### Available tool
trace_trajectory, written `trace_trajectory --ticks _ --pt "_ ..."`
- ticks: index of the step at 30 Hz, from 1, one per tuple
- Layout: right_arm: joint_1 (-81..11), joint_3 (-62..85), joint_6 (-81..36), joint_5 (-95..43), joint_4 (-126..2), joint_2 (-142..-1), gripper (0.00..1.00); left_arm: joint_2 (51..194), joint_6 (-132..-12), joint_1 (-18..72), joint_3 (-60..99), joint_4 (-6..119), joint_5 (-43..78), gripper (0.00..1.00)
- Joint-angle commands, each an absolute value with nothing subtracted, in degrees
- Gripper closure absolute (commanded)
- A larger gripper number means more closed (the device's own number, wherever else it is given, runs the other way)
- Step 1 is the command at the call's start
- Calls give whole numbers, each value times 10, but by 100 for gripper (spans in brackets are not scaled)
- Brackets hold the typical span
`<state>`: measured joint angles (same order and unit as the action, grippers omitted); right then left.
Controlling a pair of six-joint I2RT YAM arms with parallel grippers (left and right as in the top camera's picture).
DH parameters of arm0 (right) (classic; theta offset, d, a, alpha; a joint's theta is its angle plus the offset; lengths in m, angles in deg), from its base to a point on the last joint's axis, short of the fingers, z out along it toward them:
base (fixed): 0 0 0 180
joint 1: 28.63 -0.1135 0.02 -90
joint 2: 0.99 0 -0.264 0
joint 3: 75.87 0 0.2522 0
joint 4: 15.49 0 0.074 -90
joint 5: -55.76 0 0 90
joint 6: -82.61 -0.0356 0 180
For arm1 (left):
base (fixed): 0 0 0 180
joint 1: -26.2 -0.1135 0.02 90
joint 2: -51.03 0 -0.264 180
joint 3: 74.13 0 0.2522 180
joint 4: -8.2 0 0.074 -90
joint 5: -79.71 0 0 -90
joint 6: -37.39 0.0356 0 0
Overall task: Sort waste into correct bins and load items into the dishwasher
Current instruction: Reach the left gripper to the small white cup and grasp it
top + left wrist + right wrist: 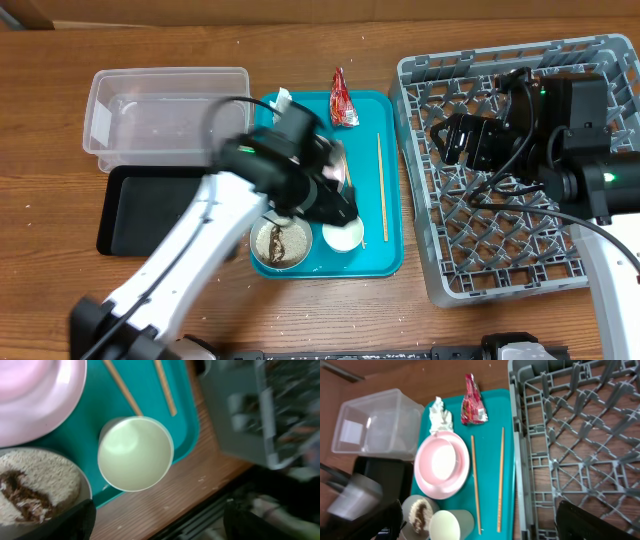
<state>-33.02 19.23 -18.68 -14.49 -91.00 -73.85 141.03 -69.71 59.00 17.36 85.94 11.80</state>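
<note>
On the teal serving tray (392, 255) stand a white cup (343, 236), a bowl of rice with a brown scrap (280, 243) and the pink plate (442, 462). The arm mostly hides the plate from overhead. Two chopsticks (475, 485) lie beside it. The red wrapper (343, 100) and the white tissue (283, 98) lie at the tray's far end. My left gripper (335, 200) hovers open and empty just above the cup (135, 452). My right gripper (450, 135) is open and empty above the grey rack (510, 170).
The clear tub (165, 115) and the black tray (150, 210) stand left of the teal tray. The rack holds nothing that I can see. Crumbs dot the wooden table. The teal tray's front edge is close below the cup.
</note>
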Motion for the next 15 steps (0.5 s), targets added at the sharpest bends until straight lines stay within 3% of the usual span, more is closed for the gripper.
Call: trace_trajectory --ticks 1,3,12,14,15 --pt "-318 213 -214 -131 -901 -729 0 1447 -685 648 178 869 -32 19" --pt "-317 213 -214 -131 -903 -729 0 1470 -690 666 177 869 -75 32" --pt "-317 213 -214 -131 -913 -729 0 1558 -711 657 177 848 -122 44" --pt "-317 213 -214 -131 -911 -729 0 1567 -711 655 177 843 -119 69" --pt "-317 213 -214 -132 -910 -729 0 1567 -711 655 177 842 -113 88"
